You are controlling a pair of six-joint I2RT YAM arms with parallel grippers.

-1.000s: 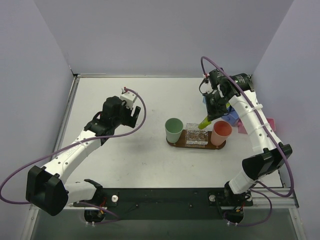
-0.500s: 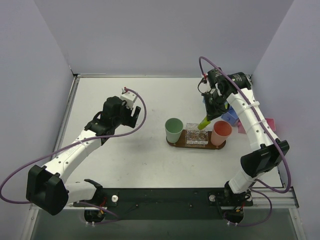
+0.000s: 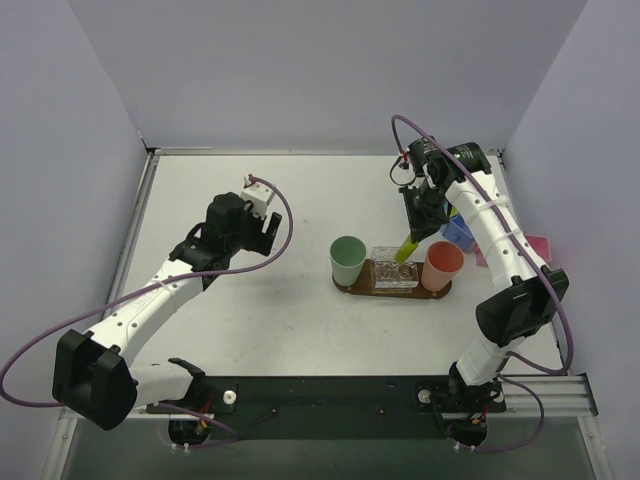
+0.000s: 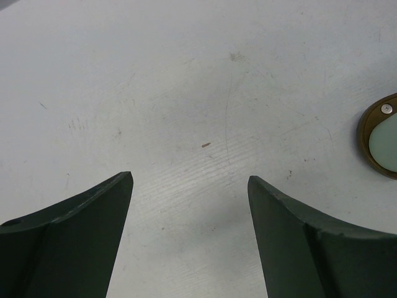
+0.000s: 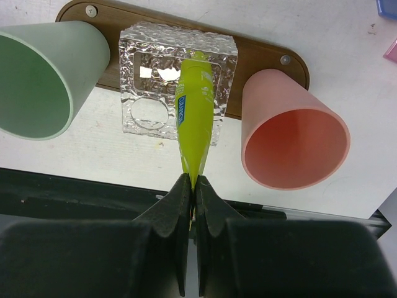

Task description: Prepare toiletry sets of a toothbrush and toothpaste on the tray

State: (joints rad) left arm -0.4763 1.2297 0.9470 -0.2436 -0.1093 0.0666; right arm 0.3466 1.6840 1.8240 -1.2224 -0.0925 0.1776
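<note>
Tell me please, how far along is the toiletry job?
Done: nothing yet; the tray carries only a green cup, a clear holder and a pink cup. In hand: the right gripper is shut on a toothpaste tube, its far end over the holder. Remaining: setting it down and every toothbrush; none is visible. The left gripper hangs open, empty.

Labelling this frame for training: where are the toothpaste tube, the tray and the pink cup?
toothpaste tube (image 5: 193,118), right wrist view, middle of its green body.
tray (image 5: 257,54), right wrist view, bare wood near its right end.
pink cup (image 5: 294,133), right wrist view, inner wall.
</note>
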